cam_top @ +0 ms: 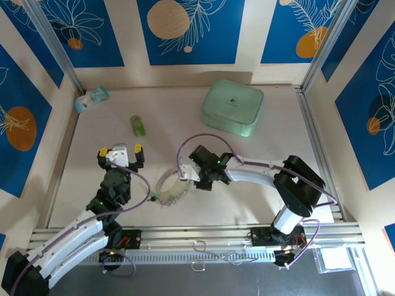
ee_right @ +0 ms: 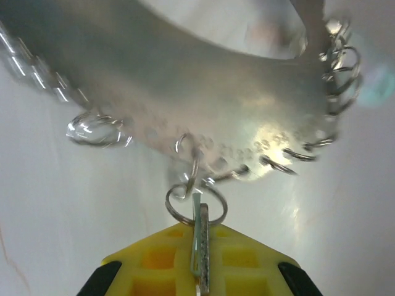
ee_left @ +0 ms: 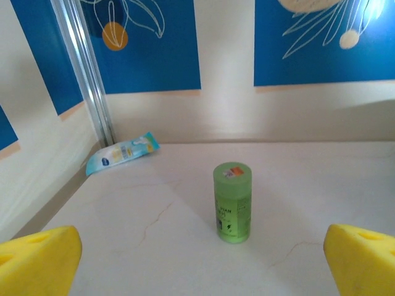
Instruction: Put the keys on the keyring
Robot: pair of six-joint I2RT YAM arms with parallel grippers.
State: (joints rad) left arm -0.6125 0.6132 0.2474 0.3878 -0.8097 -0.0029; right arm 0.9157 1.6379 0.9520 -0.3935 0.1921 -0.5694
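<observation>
Right wrist shows our right hand (ee_right: 199, 266) clamped on a key (ee_right: 202, 233), so we should feed its split ring (ee_right: 170, 209) gently, untwisted, onto the keyring (ee_right: 203, 92) just ahead.

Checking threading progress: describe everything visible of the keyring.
The keyring is a silvery metal oval loop on the table, just left of the right end effector. Close up, it is a shiny band edged with small wire rings. One seems linked to the split ring of a key pinched edge-on in that end effector.
</observation>
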